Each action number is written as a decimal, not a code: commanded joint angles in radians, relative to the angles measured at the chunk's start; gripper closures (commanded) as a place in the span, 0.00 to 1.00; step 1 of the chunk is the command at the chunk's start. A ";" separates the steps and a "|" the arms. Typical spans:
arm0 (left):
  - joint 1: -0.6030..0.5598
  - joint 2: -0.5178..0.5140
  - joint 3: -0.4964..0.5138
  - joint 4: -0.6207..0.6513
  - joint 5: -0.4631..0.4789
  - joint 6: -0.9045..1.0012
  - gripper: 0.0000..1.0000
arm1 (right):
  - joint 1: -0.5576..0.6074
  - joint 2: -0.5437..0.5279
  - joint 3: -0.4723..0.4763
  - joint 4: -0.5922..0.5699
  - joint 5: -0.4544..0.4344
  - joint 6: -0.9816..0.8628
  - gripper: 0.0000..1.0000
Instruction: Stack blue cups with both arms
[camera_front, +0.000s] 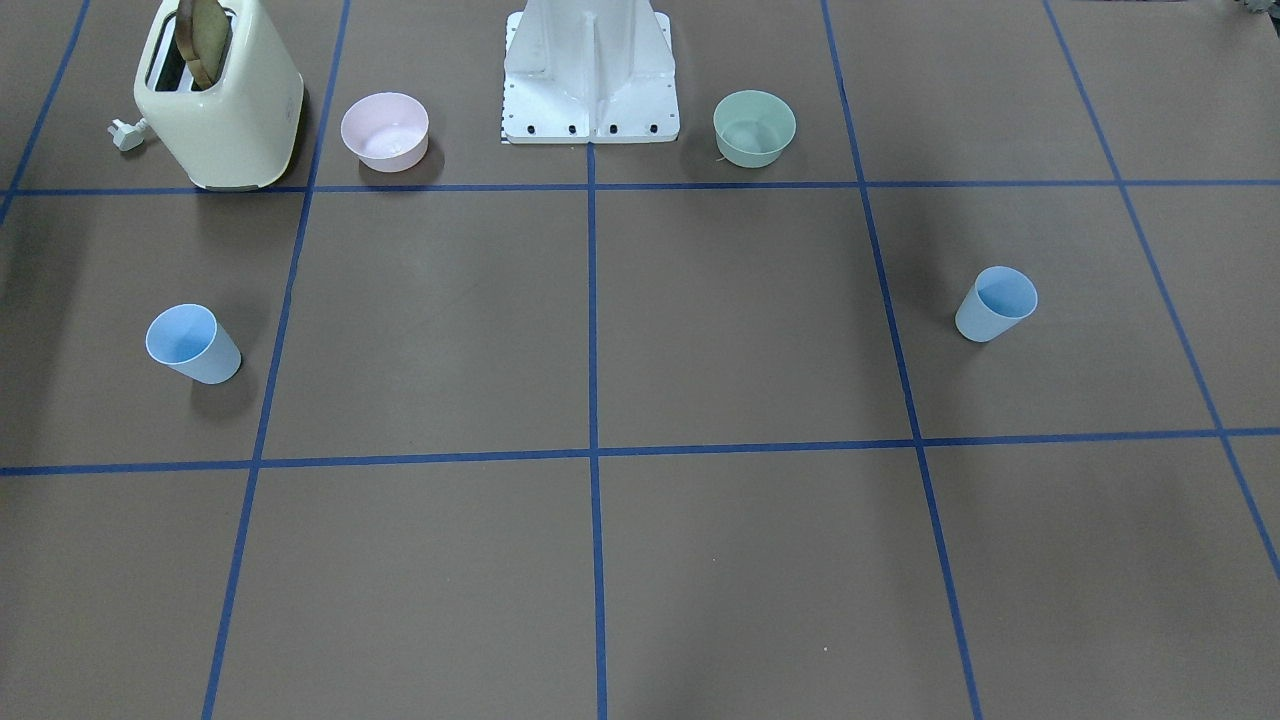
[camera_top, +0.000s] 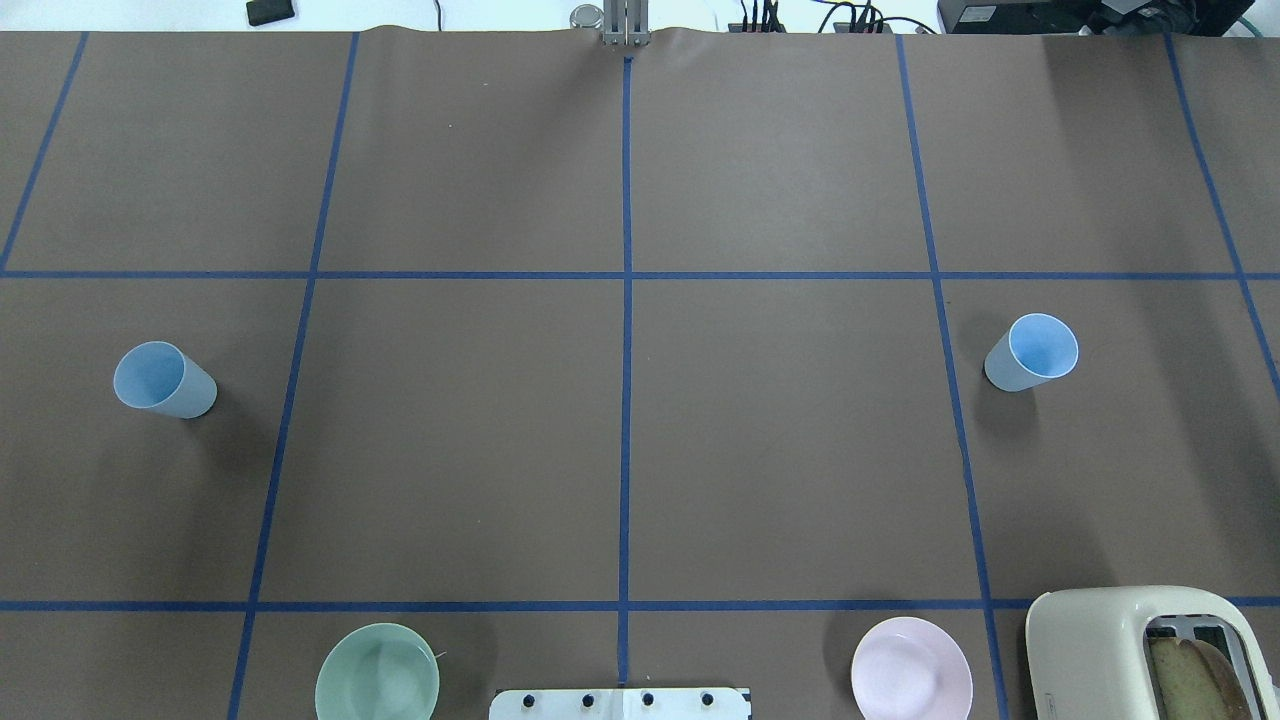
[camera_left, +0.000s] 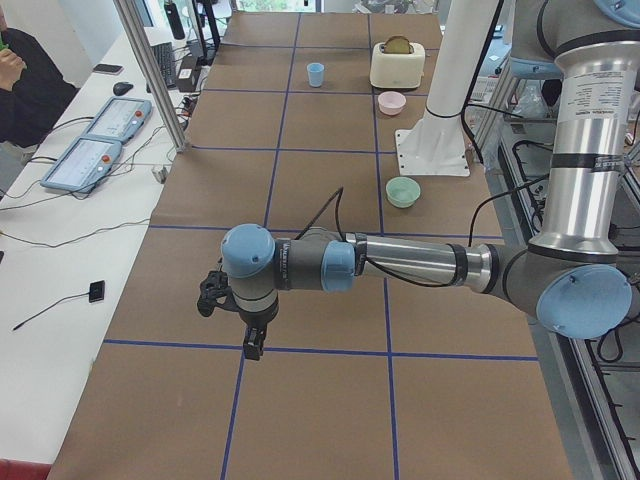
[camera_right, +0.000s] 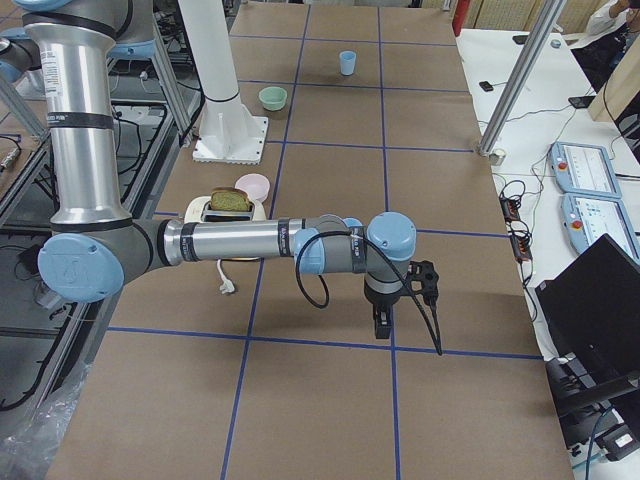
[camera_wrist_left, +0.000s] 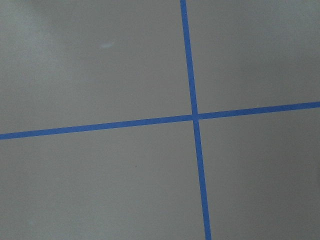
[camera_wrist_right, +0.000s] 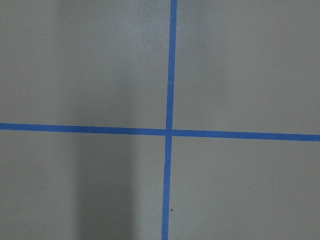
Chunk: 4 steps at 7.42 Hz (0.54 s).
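Two light-blue cups stand upright and far apart on the brown table. One is on my left side (camera_top: 163, 380), also in the front view (camera_front: 995, 305) and far off in the right side view (camera_right: 347, 62). The other is on my right side (camera_top: 1032, 352), also in the front view (camera_front: 193, 345) and the left side view (camera_left: 316, 74). My left gripper (camera_left: 255, 345) and right gripper (camera_right: 381, 325) show only in the side views, pointing down above the table; I cannot tell whether they are open or shut. Both wrist views show only bare table with blue tape crosses.
A pink bowl (camera_top: 910, 670) and a green bowl (camera_top: 377, 675) sit either side of the white base (camera_front: 590, 70). A cream toaster (camera_top: 1150, 650) with a slice of bread stands on my right. Operators' desks with tablets (camera_left: 95, 140) line the far table edge.
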<state>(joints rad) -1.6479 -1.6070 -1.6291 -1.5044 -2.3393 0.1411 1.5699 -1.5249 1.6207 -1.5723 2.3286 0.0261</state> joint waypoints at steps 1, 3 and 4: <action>0.008 0.002 0.000 -0.008 -0.002 -0.017 0.02 | -0.001 0.008 0.017 -0.003 0.005 -0.009 0.00; 0.063 -0.001 -0.009 -0.013 -0.003 -0.069 0.01 | -0.031 0.009 0.071 -0.002 0.011 0.003 0.00; 0.091 -0.004 -0.029 -0.013 -0.003 -0.121 0.01 | -0.063 0.008 0.100 -0.002 0.018 0.000 0.00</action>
<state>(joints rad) -1.5904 -1.6077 -1.6412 -1.5163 -2.3418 0.0691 1.5415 -1.5165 1.6882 -1.5740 2.3401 0.0269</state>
